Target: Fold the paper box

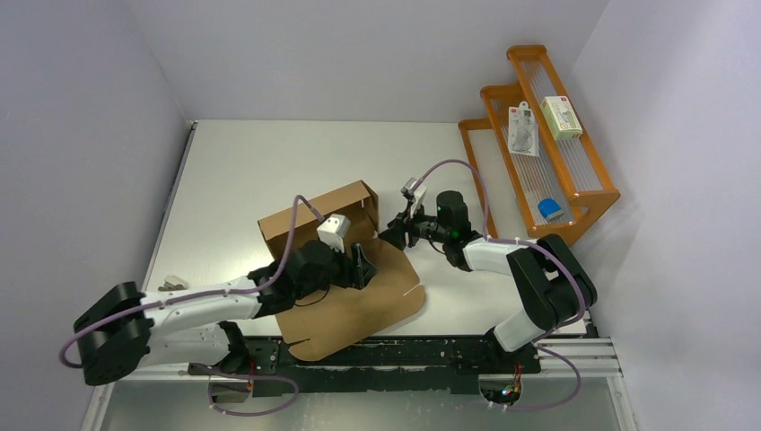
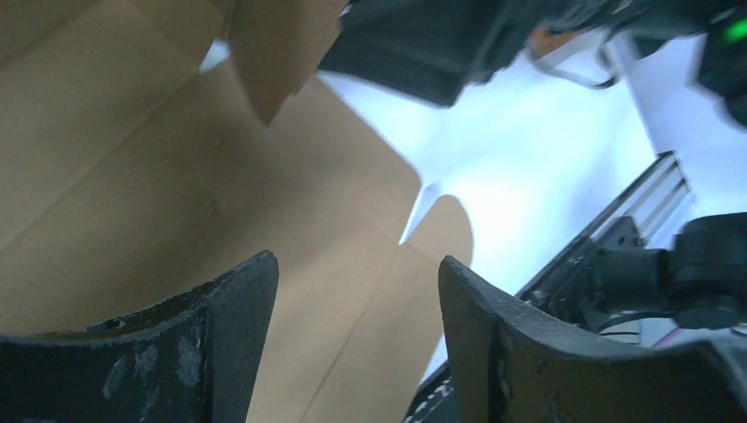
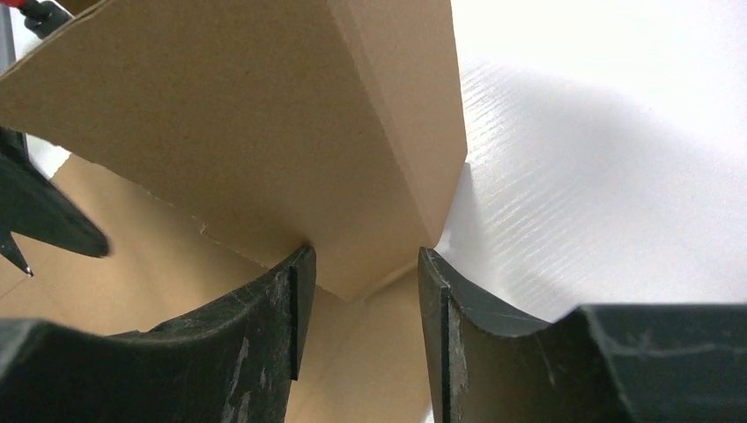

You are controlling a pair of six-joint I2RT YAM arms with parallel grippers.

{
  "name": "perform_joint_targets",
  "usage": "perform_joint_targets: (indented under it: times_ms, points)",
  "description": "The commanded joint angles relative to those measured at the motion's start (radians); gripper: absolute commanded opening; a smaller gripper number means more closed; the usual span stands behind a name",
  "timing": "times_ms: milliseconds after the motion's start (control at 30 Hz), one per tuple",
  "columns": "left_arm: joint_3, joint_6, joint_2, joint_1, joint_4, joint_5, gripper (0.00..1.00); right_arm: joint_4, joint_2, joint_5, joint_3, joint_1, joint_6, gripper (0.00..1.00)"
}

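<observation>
Top external: the paper box (image 1: 359, 310) lay partly folded; left gripper (image 1: 363, 266) gaped above it, right gripper (image 1: 394, 233) gaped at its raised flap.

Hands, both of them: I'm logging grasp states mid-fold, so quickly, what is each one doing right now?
Left hand: open, holding nothing, over the paper box.
Right hand: open; the box's raised corner sits in its gap, not clamped.
</observation>
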Motion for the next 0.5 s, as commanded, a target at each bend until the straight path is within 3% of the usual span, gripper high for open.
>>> perform_joint_targets:
  times_ms: [0, 267, 467]
  points:
    - [0.129, 0.087, -0.111, -0.005, -0.2, -0.012, 0.73, 0.024, 0.01, -0.01, 0.033, 0.006, -0.032, 0.51]
    - [0.41, 0.228, -0.096, 0.033, -0.472, -0.097, 0.78, 0.01, 0.023, -0.017, 0.061, 0.01, -0.067, 0.51]
    - [0.481, 0.23, -0.112, 0.199, -0.519, -0.079, 0.8, -0.001, 0.029, -0.024, 0.073, 0.015, -0.082, 0.52]
